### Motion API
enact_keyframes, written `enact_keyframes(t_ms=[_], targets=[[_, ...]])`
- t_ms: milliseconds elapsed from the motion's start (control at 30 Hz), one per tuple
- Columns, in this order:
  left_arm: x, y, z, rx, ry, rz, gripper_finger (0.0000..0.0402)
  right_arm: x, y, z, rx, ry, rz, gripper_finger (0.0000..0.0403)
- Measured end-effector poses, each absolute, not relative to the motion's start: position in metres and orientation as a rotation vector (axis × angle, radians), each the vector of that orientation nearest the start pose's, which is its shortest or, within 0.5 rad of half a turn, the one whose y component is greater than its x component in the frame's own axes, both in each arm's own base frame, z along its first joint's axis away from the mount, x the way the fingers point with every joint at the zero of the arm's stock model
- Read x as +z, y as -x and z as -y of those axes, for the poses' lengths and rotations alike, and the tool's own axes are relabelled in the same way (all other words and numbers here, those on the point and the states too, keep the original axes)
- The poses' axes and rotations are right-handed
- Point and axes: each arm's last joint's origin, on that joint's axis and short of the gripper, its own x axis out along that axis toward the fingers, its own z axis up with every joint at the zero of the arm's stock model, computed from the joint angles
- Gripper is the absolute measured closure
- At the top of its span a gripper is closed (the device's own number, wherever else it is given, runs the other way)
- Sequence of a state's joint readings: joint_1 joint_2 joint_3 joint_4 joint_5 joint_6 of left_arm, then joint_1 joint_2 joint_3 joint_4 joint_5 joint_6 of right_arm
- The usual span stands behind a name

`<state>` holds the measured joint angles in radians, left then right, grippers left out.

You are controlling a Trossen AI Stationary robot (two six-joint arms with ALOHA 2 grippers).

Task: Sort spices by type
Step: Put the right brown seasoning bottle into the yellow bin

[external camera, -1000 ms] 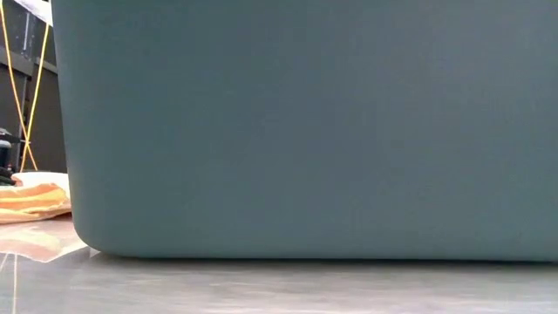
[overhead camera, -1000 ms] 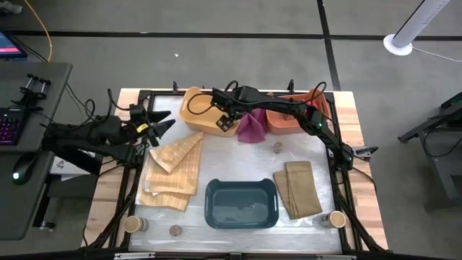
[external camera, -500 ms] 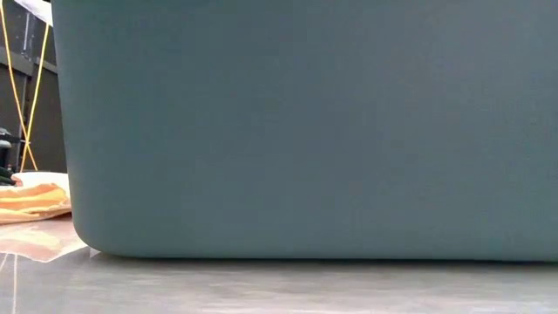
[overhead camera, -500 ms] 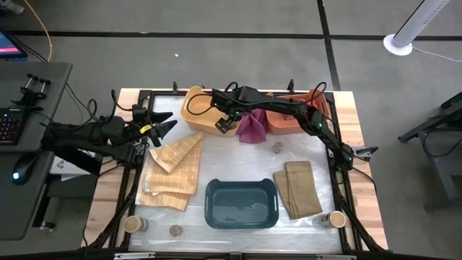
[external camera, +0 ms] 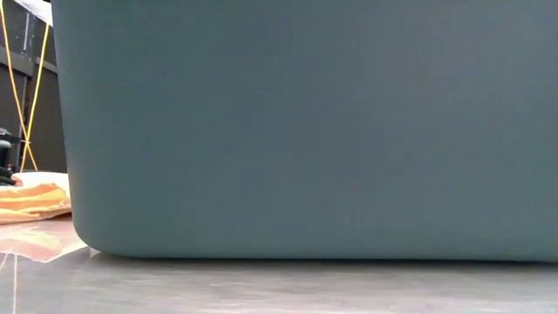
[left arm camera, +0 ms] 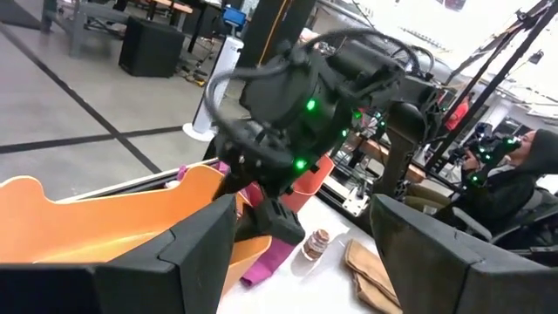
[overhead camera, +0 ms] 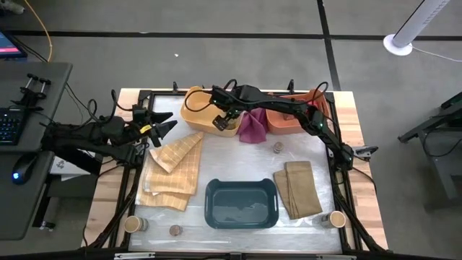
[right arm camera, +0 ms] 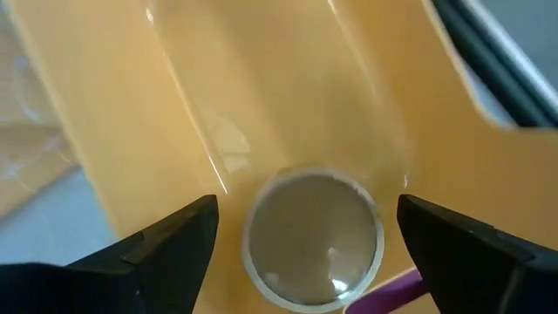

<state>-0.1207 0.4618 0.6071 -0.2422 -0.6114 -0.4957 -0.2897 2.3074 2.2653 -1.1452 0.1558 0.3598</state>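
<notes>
Two arms up: we have the right gripper point(overhead camera: 226, 120) over the yellow bin point(overhead camera: 198, 108), fingers point(right arm camera: 166, 240) spread wide, not touching anything. One tan cylinder point(right arm camera: 312, 237) stands upright inside that bin, between the fingers but free of them. Left gripper point(overhead camera: 163, 127) waits just beside the yellow bin, jaws apart, empty. Further spices sit well away from the yellow bin: a cylinder point(overhead camera: 132, 224) and a small jar point(overhead camera: 174, 231) by the teal bin point(overhead camera: 242, 203), another jar point(overhead camera: 277, 147) near the magenta cloth point(overhead camera: 252, 126).

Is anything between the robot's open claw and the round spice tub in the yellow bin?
Yes, a strip of the magenta cloth. The right gripper hangs open over the yellow bin, and the tan spice tub sits in plain view between its fingers.
</notes>
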Motion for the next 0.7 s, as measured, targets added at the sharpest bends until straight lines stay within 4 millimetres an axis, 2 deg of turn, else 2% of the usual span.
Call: enact_keyframes(t_ms=[167, 400, 567, 700], targets=[[0.307, -0.109, -0.003, 0.468, 0.453, 0.022, 0.0152, 0.288, -0.46, 0.145, -0.566, -0.351, -1.024, 0.0053], [0.306, -0.11, 0.002, 0.311, 0.485, -0.02, 0.0152, 0.339, -0.436, 0.135, -0.477, -0.401, -0.912, 0.0053], [0.306, -0.11, 0.003, 0.262, 0.469, -0.036, 0.0152, 0.361, -0.418, 0.106, -0.41, -0.423, -0.965, 0.0053], [0.308, -0.112, 0.003, 0.256, 0.429, -0.023, 0.0152, 0.365, -0.402, 0.069, -0.384, -0.437, -1.122, 0.0053]])
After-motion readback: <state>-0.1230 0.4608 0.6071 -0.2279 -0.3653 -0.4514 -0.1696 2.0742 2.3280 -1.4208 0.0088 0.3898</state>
